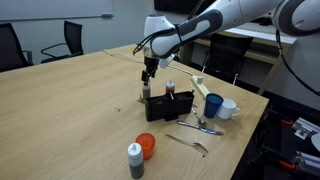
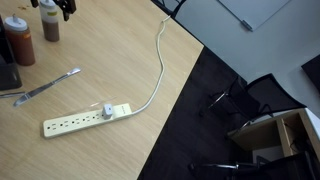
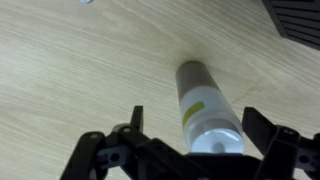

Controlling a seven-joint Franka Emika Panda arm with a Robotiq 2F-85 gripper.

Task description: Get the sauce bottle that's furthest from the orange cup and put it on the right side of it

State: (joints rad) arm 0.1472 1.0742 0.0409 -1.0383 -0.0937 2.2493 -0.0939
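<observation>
1 claw (image 3: 192,116), spread wide, straddling upright sauce bottle (image 3: 200,92) on table (image 3: 80,70), w/o gripping.

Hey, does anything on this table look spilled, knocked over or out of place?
Nothing looks spilled or toppled. One oddity: a power strip lies on the table beside a metal utensil, its cord snaking toward the edge.
</observation>
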